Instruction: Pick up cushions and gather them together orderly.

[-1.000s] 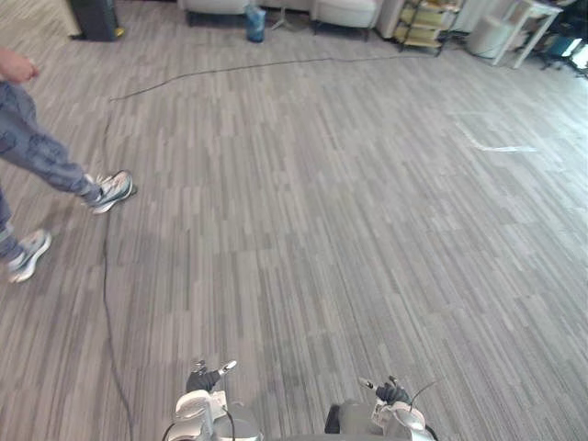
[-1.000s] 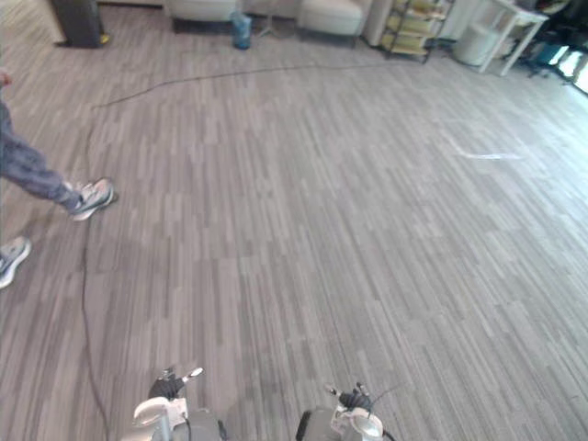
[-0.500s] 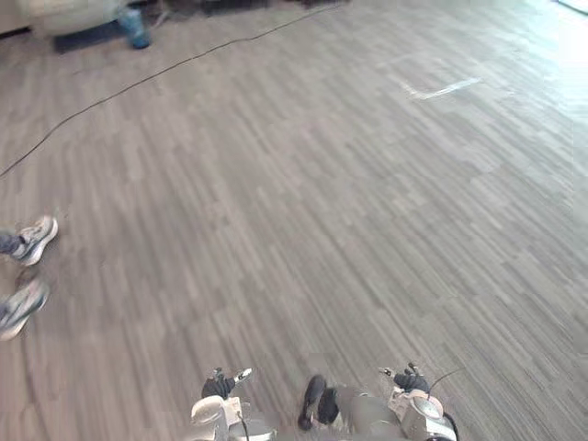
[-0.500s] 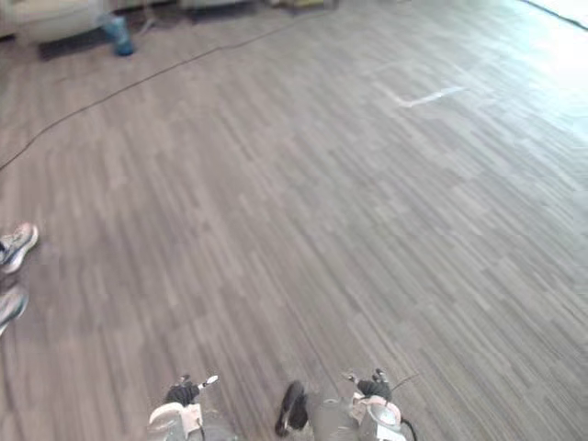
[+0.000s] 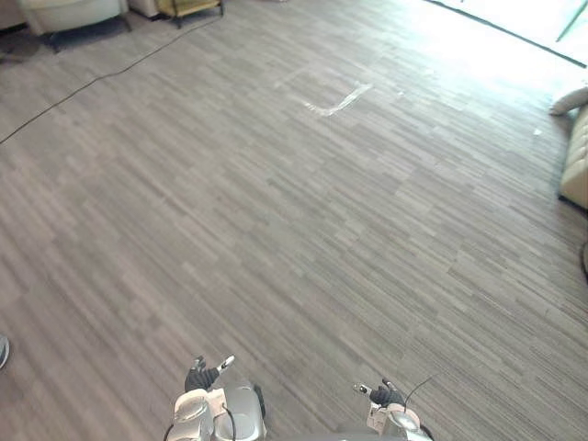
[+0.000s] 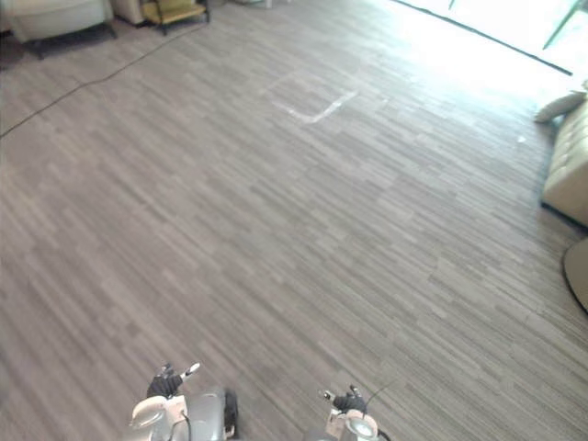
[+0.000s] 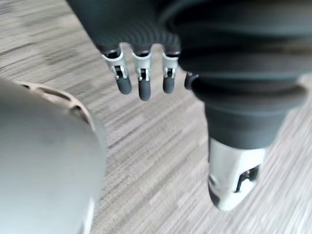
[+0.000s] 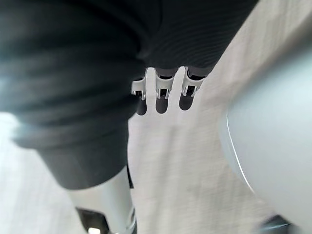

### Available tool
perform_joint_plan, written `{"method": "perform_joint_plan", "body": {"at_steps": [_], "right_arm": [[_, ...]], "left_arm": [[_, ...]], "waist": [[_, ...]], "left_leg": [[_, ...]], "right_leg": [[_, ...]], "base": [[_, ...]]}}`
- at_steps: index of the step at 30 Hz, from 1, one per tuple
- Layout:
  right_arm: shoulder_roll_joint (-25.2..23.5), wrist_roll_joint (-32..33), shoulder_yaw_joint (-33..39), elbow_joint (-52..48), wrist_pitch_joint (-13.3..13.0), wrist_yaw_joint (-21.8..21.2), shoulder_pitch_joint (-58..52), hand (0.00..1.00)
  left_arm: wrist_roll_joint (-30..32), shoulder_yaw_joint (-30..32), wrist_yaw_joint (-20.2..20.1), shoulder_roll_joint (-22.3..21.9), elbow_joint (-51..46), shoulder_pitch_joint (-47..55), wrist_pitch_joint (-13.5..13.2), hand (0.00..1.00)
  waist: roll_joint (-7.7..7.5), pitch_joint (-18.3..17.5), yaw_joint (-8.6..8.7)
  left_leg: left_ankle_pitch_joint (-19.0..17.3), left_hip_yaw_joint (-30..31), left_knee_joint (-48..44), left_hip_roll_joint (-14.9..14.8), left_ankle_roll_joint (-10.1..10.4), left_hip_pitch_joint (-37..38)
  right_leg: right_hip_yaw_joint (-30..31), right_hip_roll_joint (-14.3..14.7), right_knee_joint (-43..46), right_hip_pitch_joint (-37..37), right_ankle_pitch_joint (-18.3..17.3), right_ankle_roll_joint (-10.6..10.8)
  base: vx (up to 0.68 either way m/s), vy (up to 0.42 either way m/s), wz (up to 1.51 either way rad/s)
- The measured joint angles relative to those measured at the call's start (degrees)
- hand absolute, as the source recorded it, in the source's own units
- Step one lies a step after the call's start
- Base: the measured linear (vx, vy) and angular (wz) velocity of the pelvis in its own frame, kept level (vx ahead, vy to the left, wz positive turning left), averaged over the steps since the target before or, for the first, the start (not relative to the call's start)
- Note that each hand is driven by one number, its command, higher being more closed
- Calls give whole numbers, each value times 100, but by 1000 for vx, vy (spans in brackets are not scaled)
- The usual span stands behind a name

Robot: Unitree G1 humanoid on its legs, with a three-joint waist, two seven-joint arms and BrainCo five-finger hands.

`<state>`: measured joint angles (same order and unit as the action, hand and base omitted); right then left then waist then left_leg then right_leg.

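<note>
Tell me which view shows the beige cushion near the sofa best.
The right eye view: the cushion lies on the floor beyond the sofa, with most of it showing. The left eye view crops it at the picture's edge. The wrist views face nearby floor instead.

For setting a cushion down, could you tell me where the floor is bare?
The floor between the armchair, the tape mark and the sofa is bare. It is crowded at the right edge: a cushion by the sofa.
</note>
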<state>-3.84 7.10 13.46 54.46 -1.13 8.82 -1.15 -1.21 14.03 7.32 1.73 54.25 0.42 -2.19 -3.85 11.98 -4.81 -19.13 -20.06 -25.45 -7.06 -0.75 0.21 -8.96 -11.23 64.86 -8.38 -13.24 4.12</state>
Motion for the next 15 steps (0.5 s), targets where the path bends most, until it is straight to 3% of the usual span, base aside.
{"method": "perform_joint_plan", "body": {"at_steps": [1, 3, 4, 5, 6, 7, 8, 9, 10, 11, 12, 13, 14, 15], "right_arm": [[-5, -19, 1, -37, -14, -2, 5, 0], [-33, -38, 123, -242, -43, -14, 14, 0], [-33, -39, 198, -255, -50, -19, 27, 0], [7, -34, 397, -250, -44, -20, 70, 0], [4, -31, 465, -217, -34, -16, 118, 0], [6, -31, 467, -217, -34, -16, 120, 0], [8, -33, 500, -230, -34, -16, 135, 0], [10, -41, 496, -246, -20, -25, 130, 0], [16, -41, 501, -259, -10, -33, 128, 0], [94, -40, 595, -290, -11, -50, 139, 0], [138, -34, 625, -358, 11, -49, 147, 0], [155, -31, 607, -385, 12, -50, 155, 0], [224, -30, 571, -376, 14, -37, 191, 0], [231, -21, 525, -259, 26, -25, 274, 0]], "left_arm": [[0, -16, 1, -26, 0, -8, 0, 0], [1, -174, -12, -73, 122, -85, 8, 0], [1, -221, -21, -72, 166, -107, 11, 0], [3, -275, -31, -92, 244, -144, 19, 0], [15, -285, -30, -127, 268, -138, 19, 0], [20, -286, -30, -131, 274, -137, 19, 0], [67, -271, -33, -164, 289, -102, 19, 0], [140, -255, -37, -189, 272, -67, 11, 0], [181, -245, -38, -214, 280, -63, 13, 0], [240, -254, -39, -267, 282, -63, 13, 0], [247, -136, -40, -339, 257, -67, 13, 0], [246, -117, -38, -360, 254, -67, 13, 0], [235, 17, -53, -404, 197, -18, 13, 0], [236, 166, -87, -433, 118, -16, 11, 0]], "waist": [[17, 1, 6], [20, 9, 161], [20, 10, 177], [34, 20, 193], [50, 26, 222], [51, 28, 235], [68, 35, 281], [105, 30, 295], [172, 10, 304], [327, -43, 315], [518, -15, 314], [593, 25, 310], [798, 89, 270], [854, 144, 252]], "left_leg": [[-38, -33, 143, 0, 37, 197], [-137, -195, 677, 12, 204, 816], [-156, -238, 778, 28, 239, 930], [-176, -392, 1038, 71, 294, 1189], [-188, -624, 1386, 157, 422, 1597], [-191, -626, 1424, 175, 443, 1644], [-254, -606, 1583, 224, 610, 1963], [-297, -538, 1576, 228, 698, 2256], [-268, -483, 1471, 168, 752, 2304], [-183, -264, 730, -123, 897, 2141], [324, 179, -1015, -585, 1040, 1498], [658, 345, -1580, -705, 952, 1234], [1318, 648, -3093, -1059, 893, 532], [1039, 679, -4014, -1299, 762, -32]], "right_leg": [[-224, -43, -24, -198, -57, -98], [-1227, -173, -1174, -919, -95, -178], [-1389, -175, -1539, -1040, -69, -181], [-1751, -109, -2591, -1213, 137, -230], [-2144, 100, -4147, -1275, 561, -308], [-2163, 131, -4277, -1272, 606, -328], [-2148, 276, -4696, -1255, 801, -474], [-1878, 370, -4536, -1253, 1334, -1080], [-1851, 381, -4333, -1270, 1436, -1218], [-1872, 496, -3970, -1238, 1168, -1272], [-1911, 689, -3858, -1025, 775, -1269], [-1891, 768, -3877, -916, 696, -1279], [-1767, 1046, -3992, -585, 512, -1323], [-1582, 1252, -4146, -134, 282, -1362]], "base": [[586, 141, -38], [430, 73, -20], [413, 39, -20], [651, 16, -32], [651, 16, -27], [710, -14, -11], [589, -48, 7], [740, -69, 7], [742, -119, 1], [837, -203, -13], [686, -182, -20], [780, -141, -51], [638, -29, -78], [761, -27, -79]]}}
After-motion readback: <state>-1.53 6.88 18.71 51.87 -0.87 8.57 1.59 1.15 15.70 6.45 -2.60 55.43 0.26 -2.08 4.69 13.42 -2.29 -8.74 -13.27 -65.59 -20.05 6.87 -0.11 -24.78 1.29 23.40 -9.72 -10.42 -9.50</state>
